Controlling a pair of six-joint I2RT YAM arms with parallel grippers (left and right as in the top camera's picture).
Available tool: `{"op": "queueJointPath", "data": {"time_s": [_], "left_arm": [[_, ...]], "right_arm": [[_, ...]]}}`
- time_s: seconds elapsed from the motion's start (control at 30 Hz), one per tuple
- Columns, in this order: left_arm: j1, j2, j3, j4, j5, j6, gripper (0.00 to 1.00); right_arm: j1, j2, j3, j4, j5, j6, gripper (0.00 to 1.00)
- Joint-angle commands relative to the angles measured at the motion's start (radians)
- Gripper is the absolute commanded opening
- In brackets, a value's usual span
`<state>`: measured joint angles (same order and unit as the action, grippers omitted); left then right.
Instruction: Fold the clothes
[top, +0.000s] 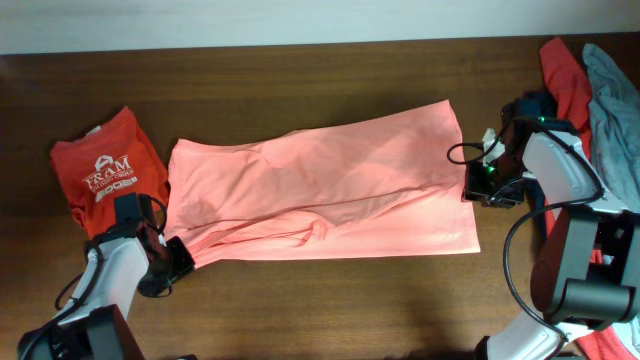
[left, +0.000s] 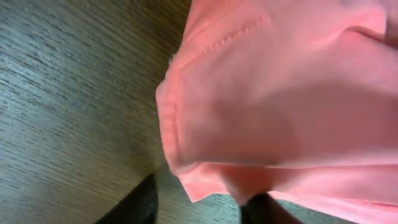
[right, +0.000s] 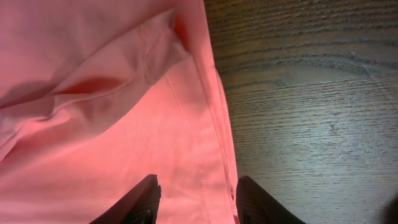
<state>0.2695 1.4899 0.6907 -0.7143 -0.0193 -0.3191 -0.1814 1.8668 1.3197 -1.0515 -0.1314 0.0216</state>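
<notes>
Counter carries the pink shirt, folded in half lengthwise and rumpled across the middle, so probably past the first fold. Heap of other clothes sits just off the pink shirt's right end, likely waiting its turn. Red lettered shirt lies bunched beside the pink shirt's left end. Right claw is at the pink shirt's right hem, jaws apart astride the edge with nothing pinched. Left claw is at the pink shirt's lower-left corner, fabric between its fingers; can't tell if gripping.

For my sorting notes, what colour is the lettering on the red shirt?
White, on the red shirt; the overhead view shows it best.
</notes>
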Motion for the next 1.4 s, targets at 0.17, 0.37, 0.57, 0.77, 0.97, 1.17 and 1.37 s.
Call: {"op": "queueJointPath", "data": {"time_s": [0.17, 0.37, 0.57, 0.77, 0.97, 1.17, 1.37], "left_arm": [[0.001, -0.016, -0.005, 0.017, -0.003, -0.006, 0.15], [0.001, -0.017, -0.005, 0.022, 0.001, -0.006, 0.0], [0.002, -0.05, 0.048, -0.061, 0.145, -0.006, 0.0], [0.002, -0.16, 0.159, -0.071, 0.195, -0.006, 0.0], [0.002, -0.198, 0.173, -0.019, 0.132, -0.048, 0.0], [0.002, -0.165, 0.173, -0.001, 0.049, -0.051, 0.0], [0.002, -0.077, 0.173, 0.078, 0.047, -0.051, 0.0]], "right_arm": [[0.005, 0.006, -0.002, -0.004, 0.012, -0.006, 0.45], [0.005, 0.006, -0.002, -0.005, 0.012, -0.006, 0.45], [0.005, 0.006, -0.002, -0.003, 0.013, -0.006, 0.45], [0.005, 0.006, -0.002, 0.0, 0.013, -0.006, 0.45], [0.005, 0.006, -0.002, -0.001, 0.013, -0.006, 0.45], [0.005, 0.006, -0.002, -0.001, 0.013, -0.006, 0.45], [0.005, 0.006, -0.002, -0.005, 0.012, -0.006, 0.45]]}}
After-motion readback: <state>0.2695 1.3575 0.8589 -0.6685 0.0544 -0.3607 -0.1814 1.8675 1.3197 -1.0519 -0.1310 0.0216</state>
